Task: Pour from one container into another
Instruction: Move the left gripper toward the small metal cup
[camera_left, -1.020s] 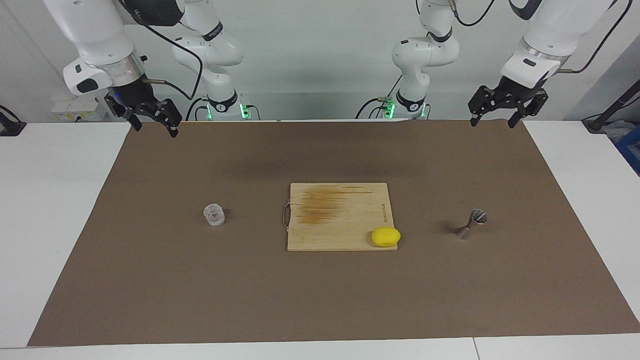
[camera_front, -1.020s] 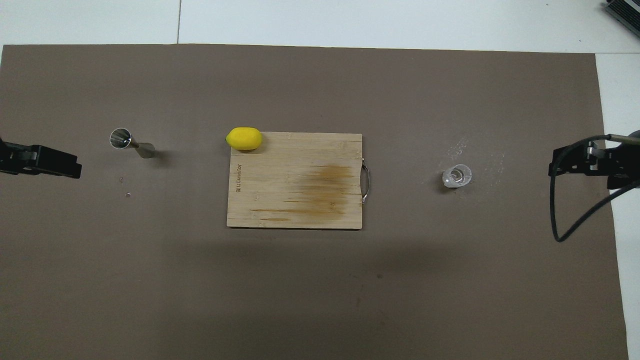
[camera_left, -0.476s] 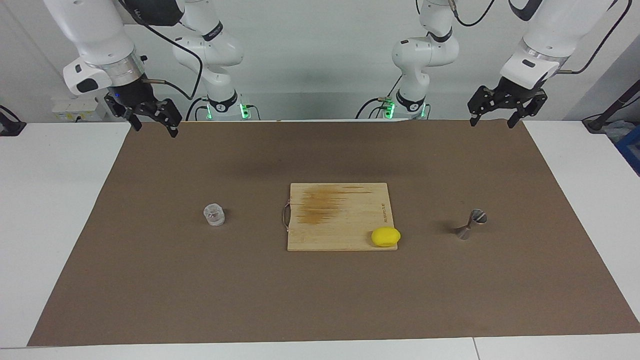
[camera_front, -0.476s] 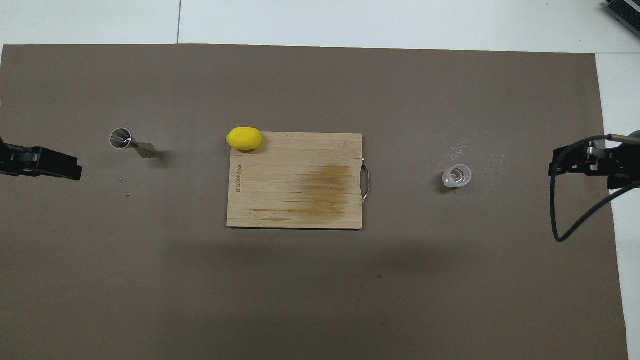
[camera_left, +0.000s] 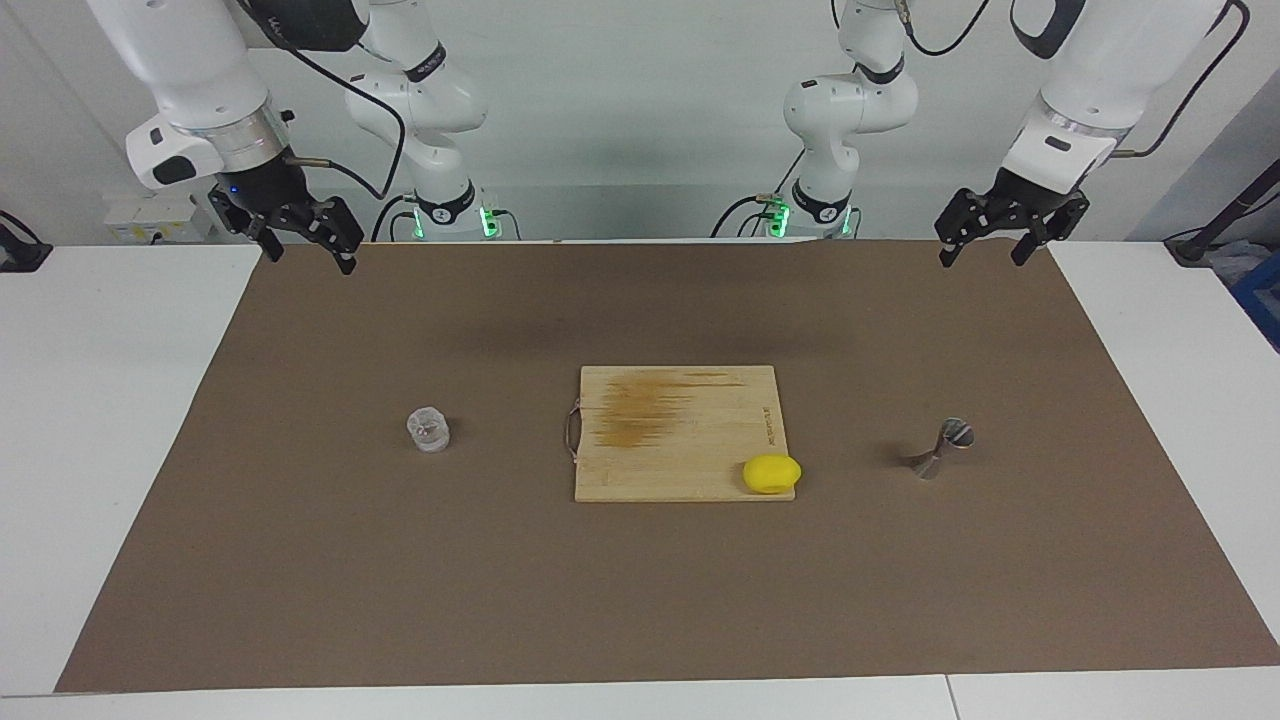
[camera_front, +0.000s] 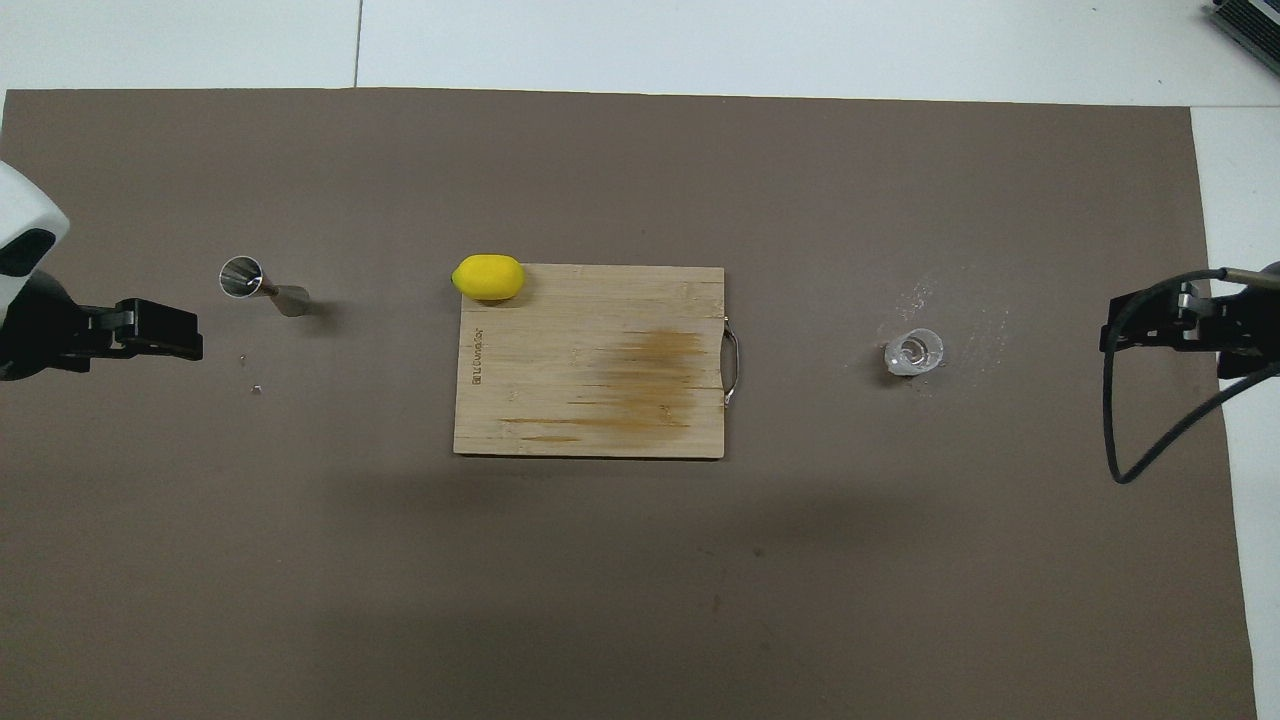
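A small clear cup (camera_left: 428, 430) (camera_front: 913, 352) stands upright on the brown mat toward the right arm's end of the table. A silvery hourglass jigger (camera_left: 944, 449) (camera_front: 262, 286) stands on the mat toward the left arm's end. My left gripper (camera_left: 982, 258) (camera_front: 190, 342) hangs open, high in the air over the mat's left-arm end, apart from the jigger. At the other end my right gripper (camera_left: 310, 258) (camera_front: 1108, 335) is also raised and open, holding nothing and well clear of the cup.
A wooden cutting board (camera_left: 680, 430) (camera_front: 590, 360) with a metal handle lies mid-mat between the two containers. A yellow lemon (camera_left: 771, 473) (camera_front: 488, 277) rests on the board's corner toward the jigger. White specks (camera_front: 920, 295) dot the mat by the cup.
The left gripper has shifted inward toward the jigger's side of the mat, and more of its arm shows from above. The right arm, cup and jigger have not moved.
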